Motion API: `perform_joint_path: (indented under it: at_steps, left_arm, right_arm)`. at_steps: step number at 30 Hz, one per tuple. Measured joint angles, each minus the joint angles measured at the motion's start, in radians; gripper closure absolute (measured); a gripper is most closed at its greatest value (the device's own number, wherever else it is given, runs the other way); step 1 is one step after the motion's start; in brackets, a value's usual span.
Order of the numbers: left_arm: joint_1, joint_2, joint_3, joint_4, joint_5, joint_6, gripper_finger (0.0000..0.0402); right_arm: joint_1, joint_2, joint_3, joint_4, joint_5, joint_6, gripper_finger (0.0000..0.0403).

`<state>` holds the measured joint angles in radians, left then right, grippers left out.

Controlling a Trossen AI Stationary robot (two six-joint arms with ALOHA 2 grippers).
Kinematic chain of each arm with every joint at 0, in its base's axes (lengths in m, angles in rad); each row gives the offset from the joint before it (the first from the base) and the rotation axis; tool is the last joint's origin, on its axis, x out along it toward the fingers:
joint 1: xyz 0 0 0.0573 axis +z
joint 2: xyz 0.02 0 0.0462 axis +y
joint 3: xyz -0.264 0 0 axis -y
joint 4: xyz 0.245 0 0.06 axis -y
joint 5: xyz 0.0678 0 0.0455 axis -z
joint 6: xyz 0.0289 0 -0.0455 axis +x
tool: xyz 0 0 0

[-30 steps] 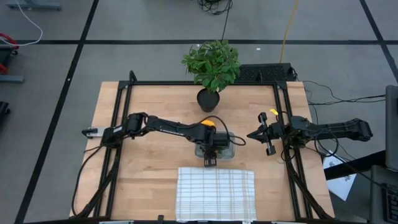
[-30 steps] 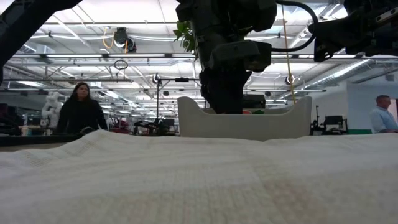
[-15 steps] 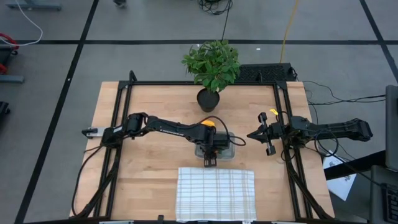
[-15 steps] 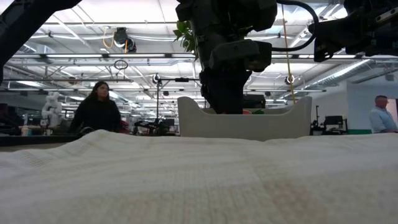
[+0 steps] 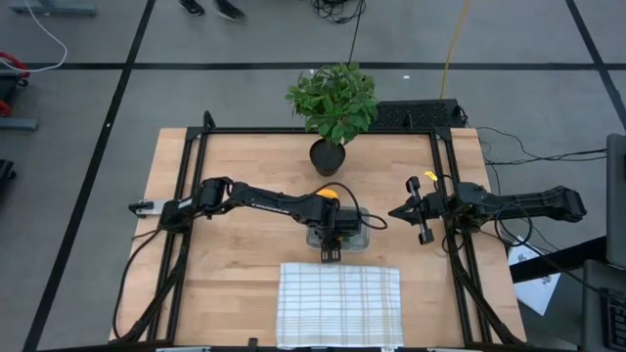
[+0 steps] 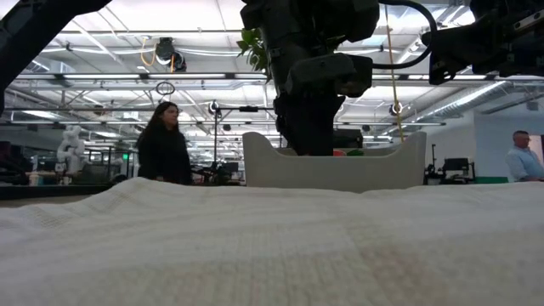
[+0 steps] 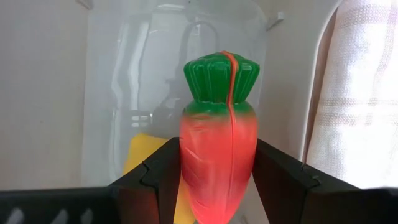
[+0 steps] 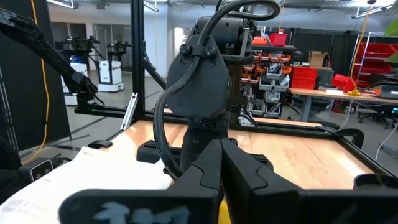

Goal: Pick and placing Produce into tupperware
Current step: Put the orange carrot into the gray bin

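My left gripper (image 5: 331,238) points steeply down into the clear tupperware (image 5: 360,239) at the table's middle, shut on the orange carrot with a green top (image 7: 219,143). Under the carrot a yellow piece of produce (image 7: 140,155) lies on the tupperware's floor (image 7: 118,81); which piece it is I cannot tell. In the low view the tupperware's wall (image 6: 382,170) stands behind the cloth, with the left gripper (image 6: 306,136) reaching into it. My right gripper (image 5: 395,210) waits shut and level at the table's right side, touching nothing. My left gripper pinches the carrot's orange body (image 7: 189,165) between its two fingers (image 7: 155,177), just below the green top. The fingers come from above, slanting down, and lie across the carrot. The green top (image 7: 221,78) points sideways, toward the table's right.
A white checked cloth (image 5: 339,303) lies just on the near side of the tupperware. A potted plant (image 5: 333,103) stands at the table's far edge. A black frame (image 5: 445,225) runs around the table. People (image 6: 166,144) are in the room beyond.
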<state>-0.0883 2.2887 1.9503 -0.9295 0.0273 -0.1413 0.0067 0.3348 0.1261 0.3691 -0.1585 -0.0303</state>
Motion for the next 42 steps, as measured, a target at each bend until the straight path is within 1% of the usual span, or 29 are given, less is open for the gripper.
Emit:
perform_joint_path:
  at_steps: [30,34,42]
  left_arm:
    - [0.000,0.000,0.000,0.015,0.000,0.001,0.0227]
    - [-0.001,0.000,0.000,0.014,0.026,-0.002,0.0227]
    - [-0.002,0.000,0.000,0.014,0.029,-0.001,0.0227]
  right_arm:
    - [0.000,0.000,0.000,0.000,0.000,0.000,0.0403]
    - [0.000,0.000,0.000,0.000,0.000,0.000,0.0403]
    - [0.000,0.000,0.000,0.000,0.000,0.000,0.0403]
